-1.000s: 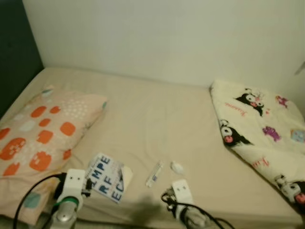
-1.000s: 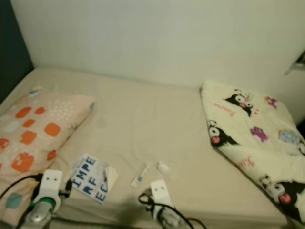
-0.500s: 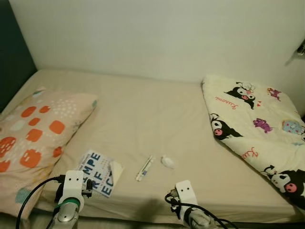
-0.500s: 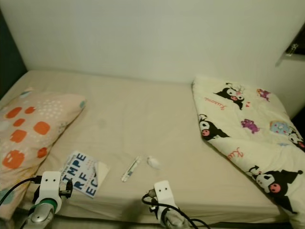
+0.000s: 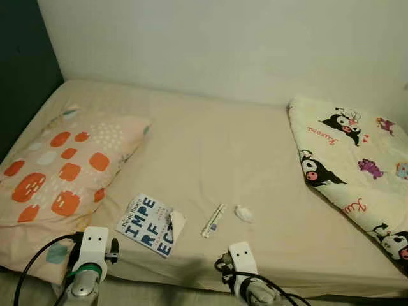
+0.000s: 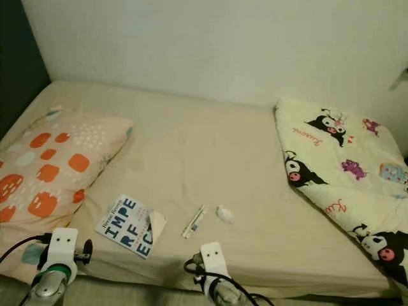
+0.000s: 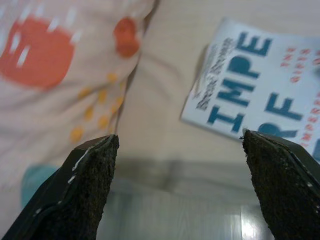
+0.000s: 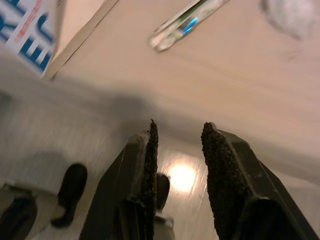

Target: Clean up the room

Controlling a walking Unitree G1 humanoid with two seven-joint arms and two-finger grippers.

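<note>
Before you lies a bed (image 5: 210,140) with a beige sheet, its near edge running across the bottom of the head views. Three small things rest near that edge. One booklet (image 5: 149,225) with large blue letters lies flat at the left, its long axis slanting from near right to far left, and its right corner is curled up. One slim wrapped tube (image 5: 214,220) lies just right of it, long axis pointing from near left to far right. One small white crumpled wad (image 5: 243,213) sits just beside the tube's far end, apart from it; what it is cannot be made out.

One pillow (image 5: 60,172) with orange spots occupies the left side, close to the booklet. One cream blanket (image 5: 357,166) printed with cartoon figures covers the right side and is cut off by the frame's right edge.

Your left end effector (image 7: 180,175) hovers off the near edge, its fingers (image 7: 85,185) wide apart, facing the pillow and booklet. Your right end effector (image 8: 179,165) hangs below the near edge with its fingers (image 8: 145,170) slightly parted and gripping nothing; the floor beneath is blurred.
</note>
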